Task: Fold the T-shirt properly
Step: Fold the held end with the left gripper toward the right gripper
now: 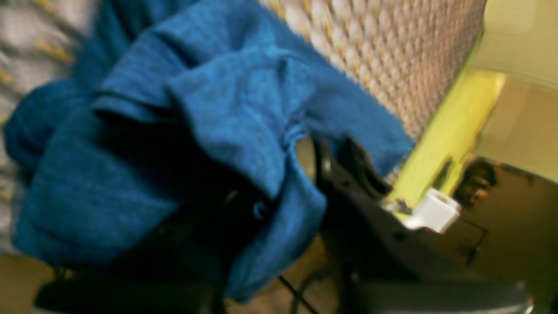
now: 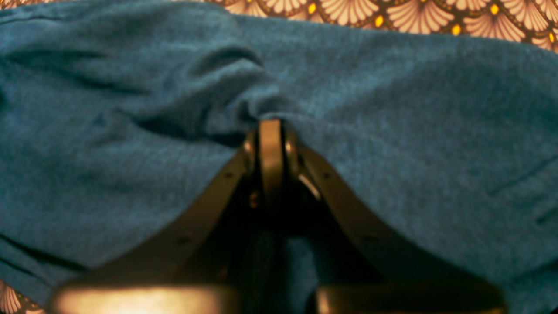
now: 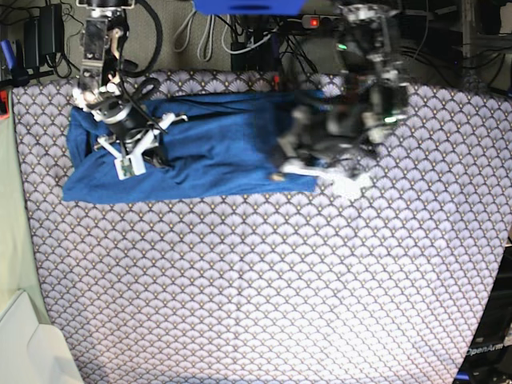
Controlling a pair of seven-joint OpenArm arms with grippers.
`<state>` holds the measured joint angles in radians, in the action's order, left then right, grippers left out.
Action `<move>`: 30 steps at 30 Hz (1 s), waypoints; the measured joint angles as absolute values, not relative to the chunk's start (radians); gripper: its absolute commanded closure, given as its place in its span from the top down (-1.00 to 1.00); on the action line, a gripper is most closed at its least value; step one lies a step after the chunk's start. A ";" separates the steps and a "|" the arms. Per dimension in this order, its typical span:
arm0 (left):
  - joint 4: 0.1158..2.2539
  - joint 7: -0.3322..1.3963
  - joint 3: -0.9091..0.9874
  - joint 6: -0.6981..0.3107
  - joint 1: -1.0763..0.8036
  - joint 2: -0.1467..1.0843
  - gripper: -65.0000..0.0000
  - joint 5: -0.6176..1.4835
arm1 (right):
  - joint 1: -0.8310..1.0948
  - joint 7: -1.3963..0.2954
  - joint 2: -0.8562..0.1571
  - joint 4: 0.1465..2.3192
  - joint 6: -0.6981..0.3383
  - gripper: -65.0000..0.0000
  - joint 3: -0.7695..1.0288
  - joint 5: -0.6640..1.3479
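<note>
The T-shirt (image 3: 200, 152) lies along the far edge of the scale-patterned table (image 3: 264, 280), its long axis running left to right in the base view. The right gripper (image 2: 270, 131) pinches a gathered fold near the left end. The left gripper (image 1: 322, 174) (badly blurred) appears clamped on lifted blue cloth.

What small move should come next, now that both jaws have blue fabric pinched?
Probably carry the left gripper across toward the right gripper, laying its bunched end of the T-shirt over the flat part. The left arm holds a lifted, crumpled end, while the right pins the far end on the patterned tablecloth. The left wrist view is blurred, so go slowly.
</note>
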<state>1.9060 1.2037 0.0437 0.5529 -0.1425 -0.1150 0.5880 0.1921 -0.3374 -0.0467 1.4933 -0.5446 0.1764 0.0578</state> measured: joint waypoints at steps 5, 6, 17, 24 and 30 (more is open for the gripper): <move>1.822 1.117 -0.108 0.664 -0.107 -0.112 -0.99 0.498 | 0.193 -0.345 -0.047 1.512 -0.545 -1.00 0.176 0.057; 1.808 1.119 -0.129 0.667 -0.110 -0.115 -0.99 0.502 | 0.195 -0.345 -0.047 1.522 -0.545 -1.00 0.176 0.056; 1.716 1.110 -0.127 0.675 -0.055 -0.113 -0.99 0.509 | 0.212 -0.344 -0.043 1.653 -0.545 -1.00 0.221 0.056; 1.647 1.103 -0.126 0.673 0.022 -0.131 -0.99 0.570 | 0.231 -0.352 -0.044 1.729 -0.544 -1.00 0.277 0.052; 1.601 1.096 -0.126 0.673 0.059 -0.144 -0.99 0.589 | 0.255 -0.355 -0.044 1.754 -0.544 -1.00 0.300 0.052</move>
